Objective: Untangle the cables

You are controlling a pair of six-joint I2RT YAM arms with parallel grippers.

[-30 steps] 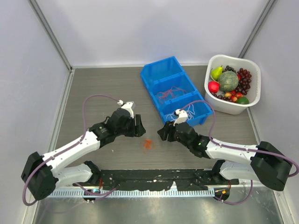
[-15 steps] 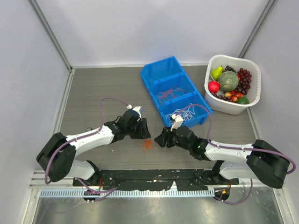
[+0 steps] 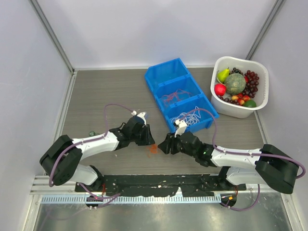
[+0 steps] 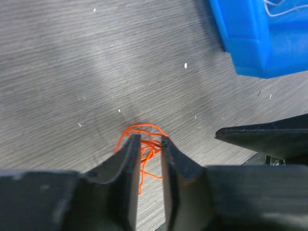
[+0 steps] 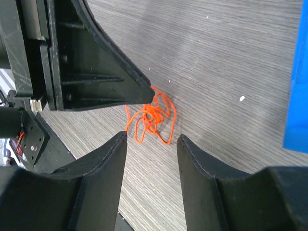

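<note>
Nearest the bases, both arms reach low and inward over the table (image 3: 106,86), so that the two grippers meet around one small thing: the orange cable (image 3: 153,148), a loose curly knot lying on the table between them. We read this as the set-up for a two-handed pull, with each side taking its own strand so the loops can be drawn apart.

The left gripper (image 4: 150,139) is down on the knot from the left. Its jaws stand only narrowly apart, straddling a few orange strands with a slim gap visible between them. We judge the strands to be bracketed but not yet pinched. The tips sit at or just above the table, as so thin a cord demands.

The right gripper (image 5: 151,139) faces it from the other side, its jaws clearly wider apart and holding nothing. The knot lies just ahead of its tips, close to the left gripper's point, so we think it is placed to take a free loop.

Farther back stands the blue bin (image 3: 166,72). Its middle compartment holds the pinkish cable (image 3: 172,96) and its near compartment the white cable (image 3: 190,117). Each has its own section, which suggests sorted cords go there and the orange one has yet to be dealt with. Beyond the bin, at the far right, a white basket (image 3: 239,111) holds fruit (image 3: 235,83), which has no part in this job.
</note>
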